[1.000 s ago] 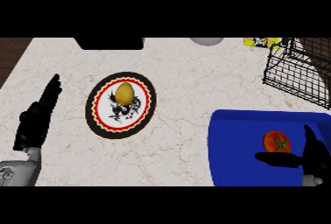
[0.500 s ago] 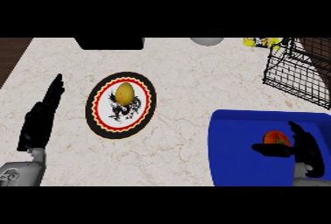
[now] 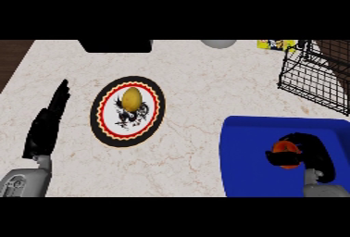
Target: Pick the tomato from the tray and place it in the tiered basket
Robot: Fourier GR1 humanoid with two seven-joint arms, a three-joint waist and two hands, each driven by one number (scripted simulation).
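Fingers (image 3: 284,159) of my right hand (image 3: 311,155) are curled round the tomato (image 3: 285,149), thumb and fingertips closing on it from the near side and the right, so I read this as the grasp itself, with no lift I can vouch for; the tomato sits in the blue tray (image 3: 249,157), toward its right half, and I cannot tell whether it rests on the tray floor or is just clear of it. What shows of the tomato is a small round orange-red patch, partly hidden by the dark fingers wrapped over it; I judge it smooth and round enough to roll if the hold opens early. At the view's left my left hand (image 3: 46,127) hovers above the counter (image 3: 198,83) with its fingers straight and holding nothing, well apart from the work, which keeps it out of the right arm's way. Farther out, in the middle, lies a patterned plate (image 3: 109,134) with a yellowish, egg-shaped item (image 3: 132,98) on it, no part of this job. Farthest, at the upper right, stands the black wire tiered basket (image 3: 311,81), well beyond the tray's far edge; that is where the tomato must go, so the next move I would expect is up and away toward it.
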